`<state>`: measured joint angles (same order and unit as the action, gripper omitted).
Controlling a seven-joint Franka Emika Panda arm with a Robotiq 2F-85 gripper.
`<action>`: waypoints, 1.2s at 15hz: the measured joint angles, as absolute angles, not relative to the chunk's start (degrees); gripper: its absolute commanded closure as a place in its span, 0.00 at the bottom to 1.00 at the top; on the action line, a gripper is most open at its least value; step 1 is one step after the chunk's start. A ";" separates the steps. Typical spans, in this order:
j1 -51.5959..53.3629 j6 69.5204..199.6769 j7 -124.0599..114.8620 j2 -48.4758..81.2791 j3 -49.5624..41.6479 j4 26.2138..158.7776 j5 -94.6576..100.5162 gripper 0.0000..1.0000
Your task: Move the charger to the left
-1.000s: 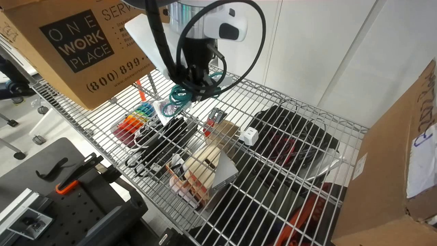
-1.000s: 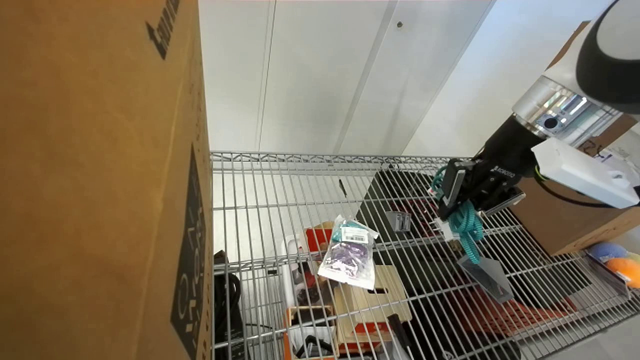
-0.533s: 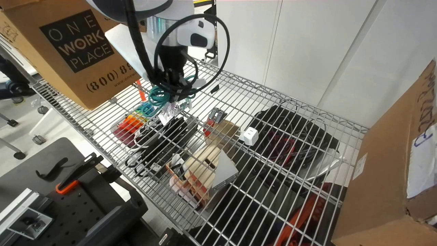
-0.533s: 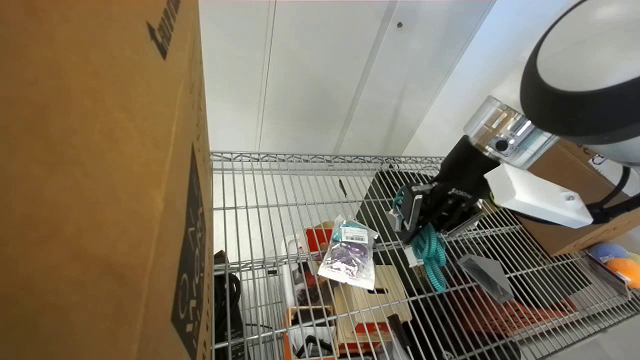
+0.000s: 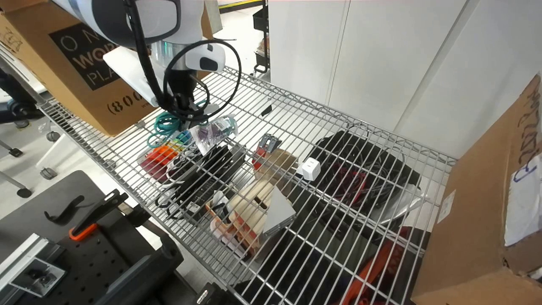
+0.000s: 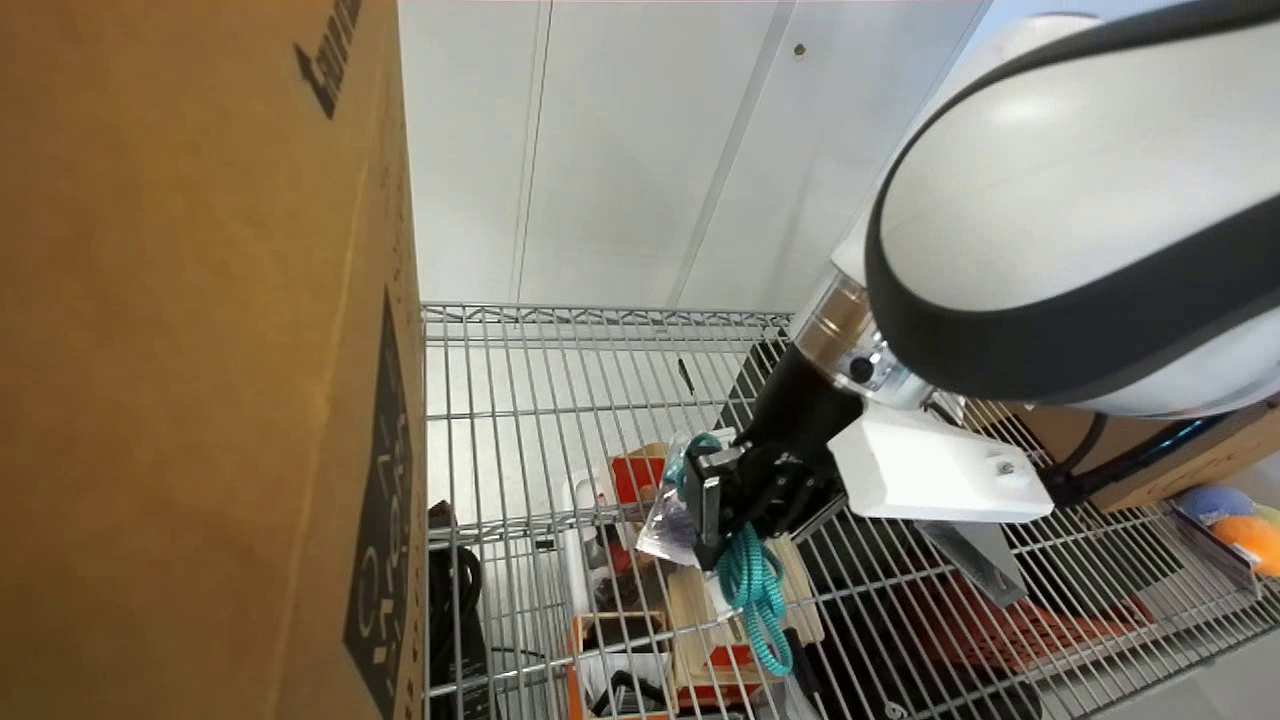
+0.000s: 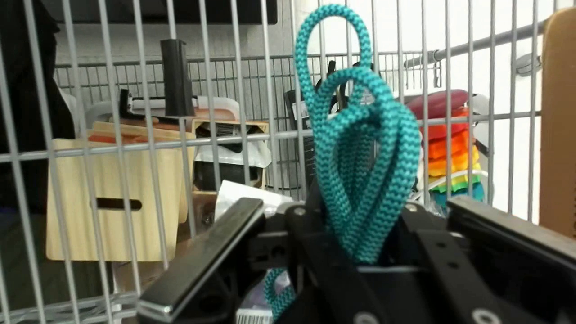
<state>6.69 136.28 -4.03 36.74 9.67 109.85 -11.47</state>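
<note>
Charger (image 7: 391, 144) has shifted leftward across both exterior views. We see the hand (image 7: 363, 252) gripping it mid-bundle, over wire counter (image 6: 600, 318), near plastic bag (image 5: 211, 133); whether it touches either, we can't tell. Pick-up done, carry seemingly well along. Remaining, we judge: lowering, letting go.

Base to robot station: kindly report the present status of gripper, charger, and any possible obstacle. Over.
Gripper shut on the charger's teal cord. Loops hanging, not yet released. Possible obstacle: plastic packet close by, contact cannot be told.
</note>
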 measured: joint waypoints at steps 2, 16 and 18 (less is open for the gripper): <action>7.41 136.31 -4.03 38.66 9.84 108.95 -11.47 0.94; 8.42 136.36 -4.46 39.93 9.66 107.57 -10.93 0.01; 8.42 136.36 -4.46 39.55 9.67 107.54 -10.93 0.00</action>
